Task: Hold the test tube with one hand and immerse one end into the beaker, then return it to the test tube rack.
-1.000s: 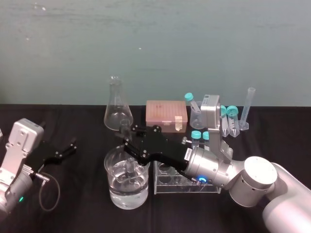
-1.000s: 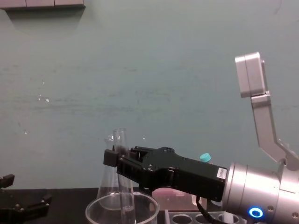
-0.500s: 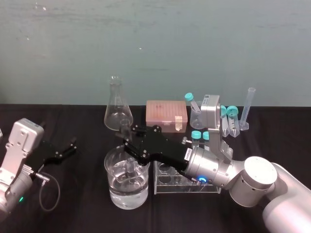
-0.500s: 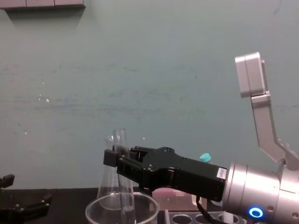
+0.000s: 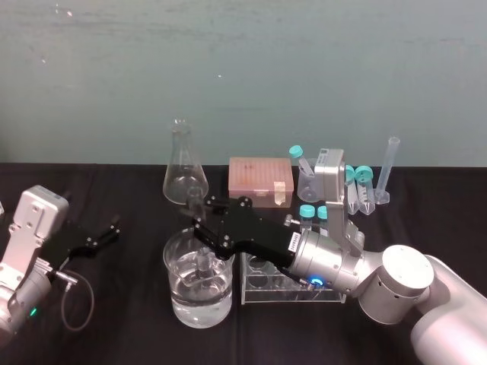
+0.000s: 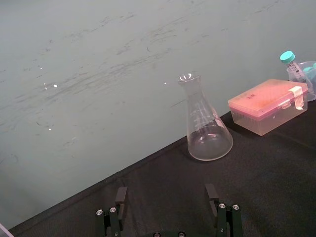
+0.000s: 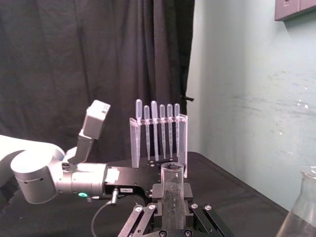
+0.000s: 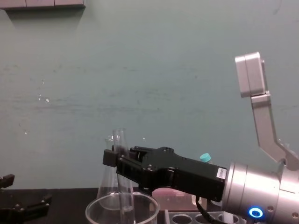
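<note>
Over beaker [image 5: 179, 304]: right gripper [image 5: 201, 222] pinching test tube [image 5: 203, 265], lower end apparently immersed. Dip done; return to test tube rack [image 5: 293, 295] beside beaker remains. Left gripper [image 6: 167, 195] spread, idle.

The head camera looks forward and down on the table [image 5: 129, 323]. The chest camera sits low and level, close to the right pincer [image 8: 114, 156]. Both share the conical flask [image 5: 183, 171] with the left wrist camera. The right wrist camera looks past the test tube [image 7: 173, 197] toward the left arm [image 7: 54, 170].
</note>
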